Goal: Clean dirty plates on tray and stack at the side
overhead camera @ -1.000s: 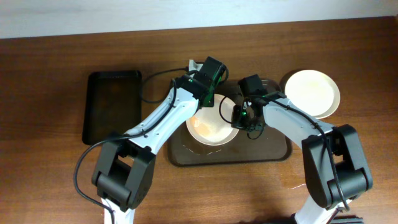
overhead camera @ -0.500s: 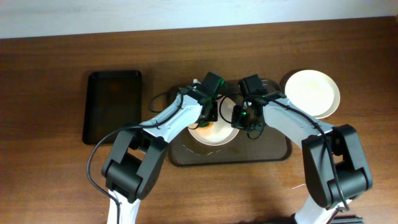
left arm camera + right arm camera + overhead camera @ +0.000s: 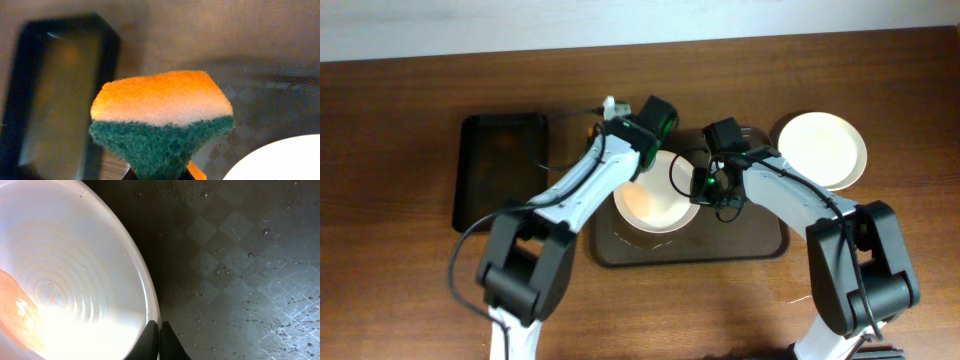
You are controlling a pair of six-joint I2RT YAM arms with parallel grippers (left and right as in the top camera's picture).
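Note:
A white plate (image 3: 655,203) with an orange smear lies on the dark brown tray (image 3: 760,240); it also fills the left of the right wrist view (image 3: 70,265). My right gripper (image 3: 704,190) is shut on the plate's right rim (image 3: 156,330). My left gripper (image 3: 642,140) is shut on an orange and green sponge (image 3: 162,120) and holds it over the plate's far left edge. A clean white plate (image 3: 822,148) sits on the table to the right of the tray.
A black rectangular tray (image 3: 501,168) lies at the left; it also shows in the left wrist view (image 3: 55,95). The brown tray's wet floor (image 3: 240,270) carries water droplets. A cable loops near the tray's back edge.
My left gripper with the sponge has lifted off the plate and moved back and left to the plate's far edge. The right gripper has held still on the rim.

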